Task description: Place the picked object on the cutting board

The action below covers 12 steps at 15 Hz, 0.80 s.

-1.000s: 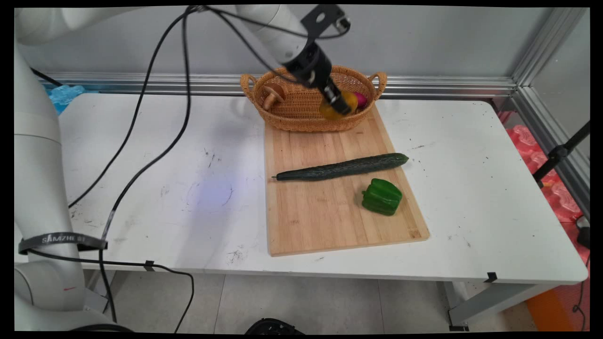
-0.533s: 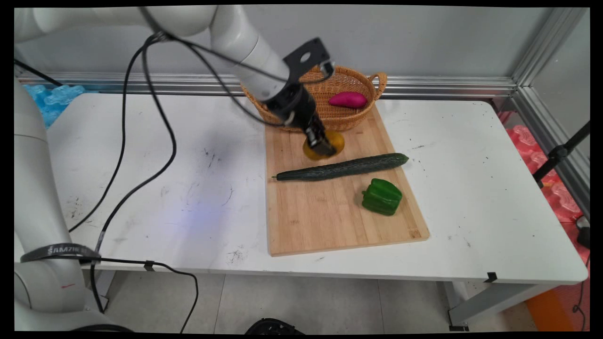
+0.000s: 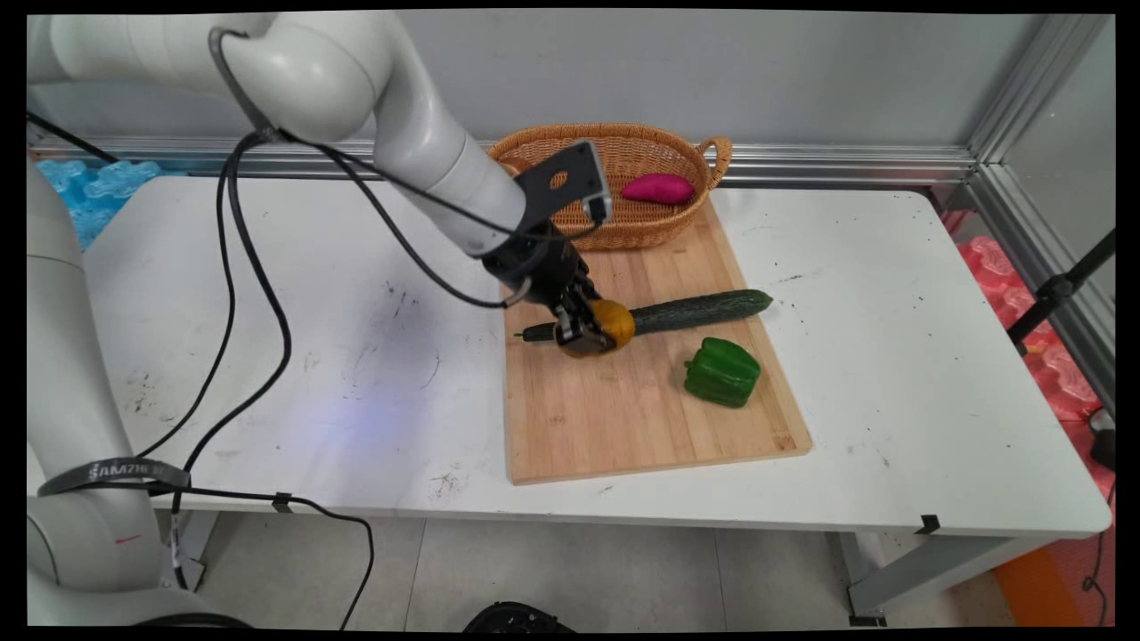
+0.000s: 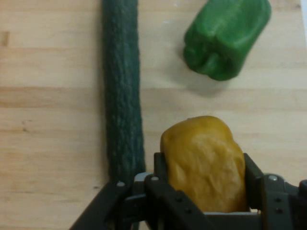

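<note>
My gripper (image 3: 590,331) (image 4: 204,165) is shut on a yellow-brown potato (image 3: 613,324) (image 4: 204,160), held just above the wooden cutting board (image 3: 623,418) (image 4: 53,110). The potato hangs in front of the left part of a long dark cucumber (image 3: 704,311) (image 4: 122,91) that lies across the board. A green bell pepper (image 3: 722,372) (image 4: 225,36) rests on the board to the right of the potato, apart from it.
A wicker basket (image 3: 655,151) stands at the board's far end with a purple sweet potato (image 3: 657,189) inside. Black cables (image 3: 240,258) hang from the arm over the left of the white table (image 3: 935,374). A metal rail runs along the wall behind.
The gripper has carried the potato out of the basket, toward the near side and down, from over the basket to just over the cucumber's left part.
</note>
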### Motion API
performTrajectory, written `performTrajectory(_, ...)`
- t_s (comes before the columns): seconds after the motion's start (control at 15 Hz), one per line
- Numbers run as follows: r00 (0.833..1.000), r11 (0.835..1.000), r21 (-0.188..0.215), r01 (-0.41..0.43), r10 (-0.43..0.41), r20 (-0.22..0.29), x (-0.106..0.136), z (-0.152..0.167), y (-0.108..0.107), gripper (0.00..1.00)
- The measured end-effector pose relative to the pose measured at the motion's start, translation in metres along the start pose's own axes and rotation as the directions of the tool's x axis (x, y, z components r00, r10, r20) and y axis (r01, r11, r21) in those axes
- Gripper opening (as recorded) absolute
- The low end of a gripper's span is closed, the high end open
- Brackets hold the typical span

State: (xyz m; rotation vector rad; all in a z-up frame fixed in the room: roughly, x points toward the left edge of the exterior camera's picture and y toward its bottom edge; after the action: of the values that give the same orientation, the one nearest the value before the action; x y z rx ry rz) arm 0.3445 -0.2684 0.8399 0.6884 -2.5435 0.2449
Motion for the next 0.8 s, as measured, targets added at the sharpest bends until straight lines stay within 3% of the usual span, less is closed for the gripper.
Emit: performTrajectory(0.8,0.999,0.999,-0.009,-0.037,0.037,-0.005,-0.017,0.044,0.019,0.00)
